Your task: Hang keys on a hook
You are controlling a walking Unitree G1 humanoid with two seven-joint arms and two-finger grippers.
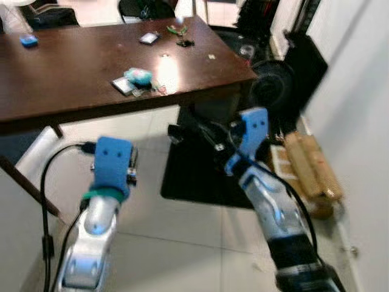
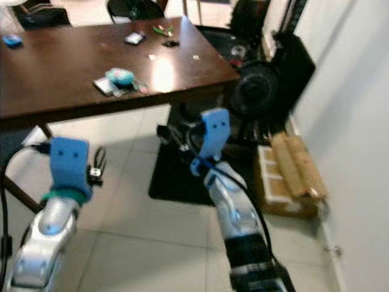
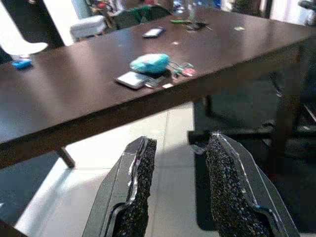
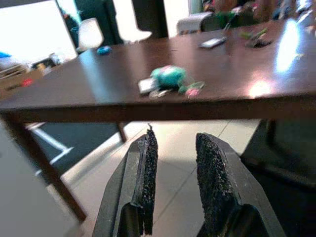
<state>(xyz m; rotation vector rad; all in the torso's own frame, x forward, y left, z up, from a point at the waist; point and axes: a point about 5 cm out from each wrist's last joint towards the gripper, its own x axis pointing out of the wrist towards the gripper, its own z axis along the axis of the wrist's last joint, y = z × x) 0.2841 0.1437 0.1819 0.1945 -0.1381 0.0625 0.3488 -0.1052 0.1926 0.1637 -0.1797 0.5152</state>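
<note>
A bunch of keys (image 1: 152, 87) with pink and green tags lies near the front edge of the dark brown table (image 1: 73, 61), beside a teal pouch (image 1: 138, 75). In the left wrist view the keys (image 3: 178, 69) lie on the table top, well beyond the fingers. My left gripper (image 3: 177, 158) is open and holds nothing, hanging over the tiled floor short of the table. My right gripper (image 4: 174, 148) is also open and holds nothing; it sits short of the table's edge, its black fingers (image 2: 169, 135) reaching toward the table leg.
A flat silver phone (image 1: 123, 86) lies next to the pouch. Further back on the table are another phone (image 1: 149, 38), dark small items (image 1: 182, 36) and a blue object (image 1: 28, 41). On the floor are a black mat (image 1: 194, 173), cardboard boxes (image 1: 313, 167) by the white wall (image 1: 358, 121), and black gear (image 1: 273, 85).
</note>
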